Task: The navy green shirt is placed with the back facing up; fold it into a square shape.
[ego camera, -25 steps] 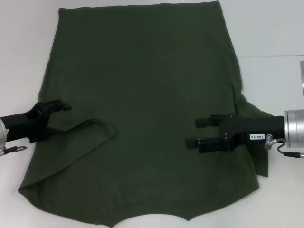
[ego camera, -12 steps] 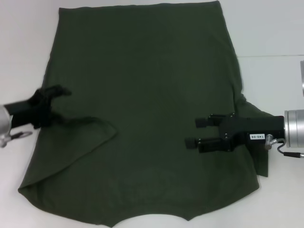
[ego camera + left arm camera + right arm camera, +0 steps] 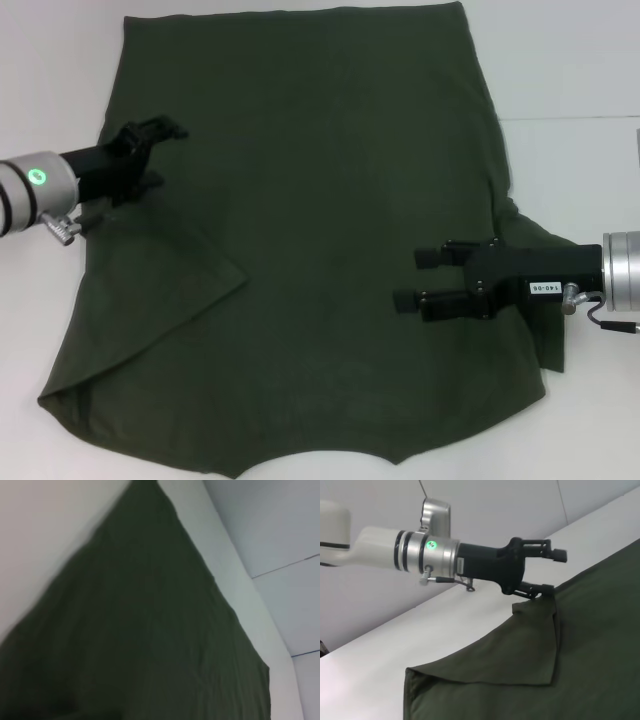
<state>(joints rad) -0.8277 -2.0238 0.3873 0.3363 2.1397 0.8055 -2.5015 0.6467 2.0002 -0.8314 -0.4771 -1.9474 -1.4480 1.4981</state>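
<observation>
the shirt lies spread flat on the white table, plain side up, filling most of the head view. its left sleeve is folded in over the body, making a pointed flap whose tip points toward the middle of the cloth. the right sleeve still sticks out past the right edge, partly hidden under the right arm.

the left gripper is over the shirt's left edge, beyond the flap. in the right wrist view its fingers stand parted; the lower one is above the folded cloth, and nothing is pinched.

the right gripper hovers over the right half of the shirt, pointing toward the middle, fingers spread apart with nothing between them.
</observation>
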